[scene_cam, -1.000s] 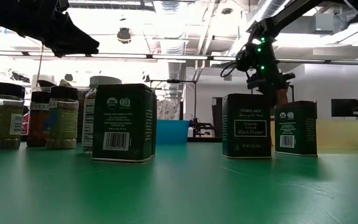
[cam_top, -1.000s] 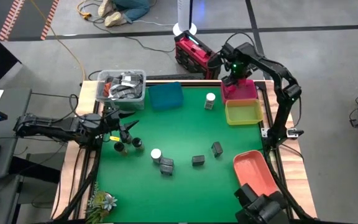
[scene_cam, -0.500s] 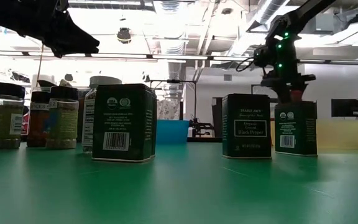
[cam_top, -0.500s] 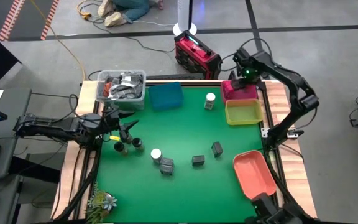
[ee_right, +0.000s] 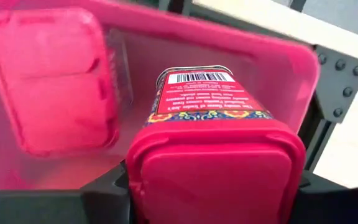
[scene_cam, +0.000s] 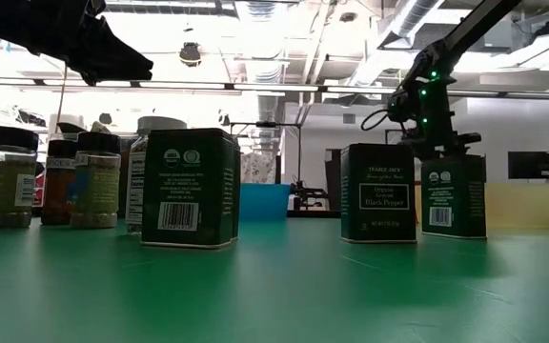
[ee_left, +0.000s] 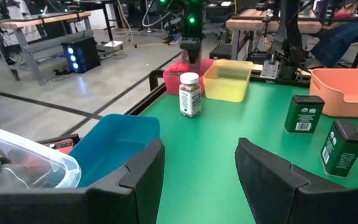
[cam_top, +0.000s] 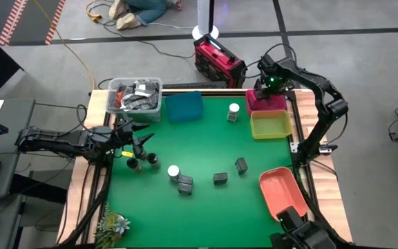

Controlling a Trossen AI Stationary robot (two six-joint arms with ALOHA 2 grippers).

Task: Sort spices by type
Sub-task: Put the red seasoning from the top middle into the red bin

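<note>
Over the pink tray the right hand grips a magenta box between its fingers — a second pink box already lies inside. The step is placing: next, lower and release. Well away from the tray, the left hand waits part-open, holding nothing, near the dark-lidded jars.

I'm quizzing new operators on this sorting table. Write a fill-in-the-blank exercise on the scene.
1. The right gripper holds a magenta-pink spice box over the ____ tray.
2. Another pink box already lies in that ____.
3. The white-capped jar stands between the teal tray and the ____ tray.
4. The left gripper is ____, holding nothing.

Missing: pink; tray; yellow; open
</note>
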